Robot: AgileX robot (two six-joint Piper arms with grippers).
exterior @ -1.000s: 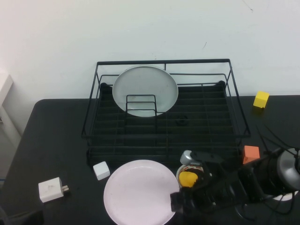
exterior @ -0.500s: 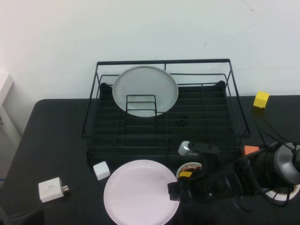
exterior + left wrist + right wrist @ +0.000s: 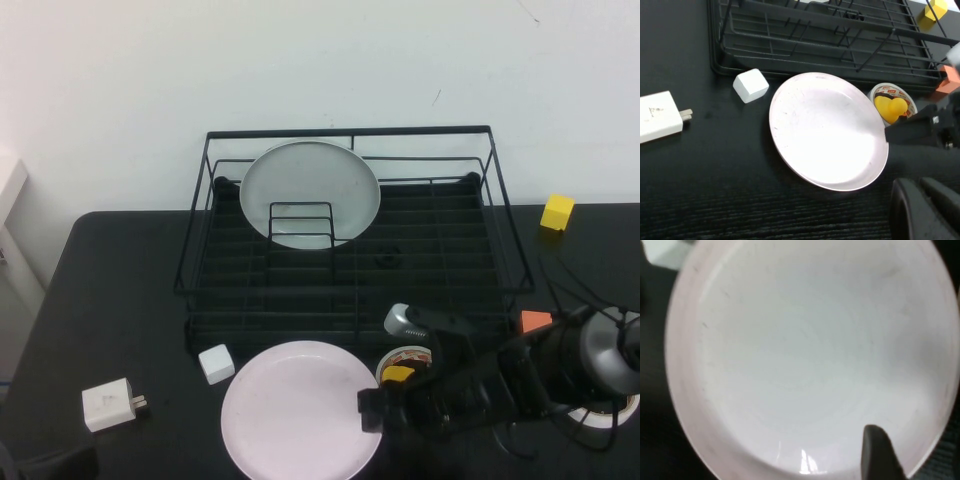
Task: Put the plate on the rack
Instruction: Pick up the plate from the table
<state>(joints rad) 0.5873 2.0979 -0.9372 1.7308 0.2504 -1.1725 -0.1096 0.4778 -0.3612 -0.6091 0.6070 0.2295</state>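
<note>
The pale pink plate (image 3: 300,410) lies flat on the black table in front of the rack (image 3: 350,131); it also shows in the left wrist view (image 3: 827,130) and fills the right wrist view (image 3: 800,355). My right gripper (image 3: 372,412) is low at the plate's right rim, reaching in from the right; the left wrist view shows it (image 3: 890,134) touching that rim. My left gripper (image 3: 921,187) is shut and empty, held well above the front left of the table; only its dark edge shows in the bottom-left corner of the high view.
A grey-white plate (image 3: 310,192) stands upright in the rack against a small wire divider. A white cube (image 3: 216,363) and a white charger (image 3: 110,404) lie left of the pink plate. A cup with a yellow duck (image 3: 403,368), an orange block (image 3: 535,321) and a yellow cube (image 3: 557,212) are to the right.
My right gripper was already at the pink plate's right rim and has shifted only a little since. The plate has not moved.
</note>
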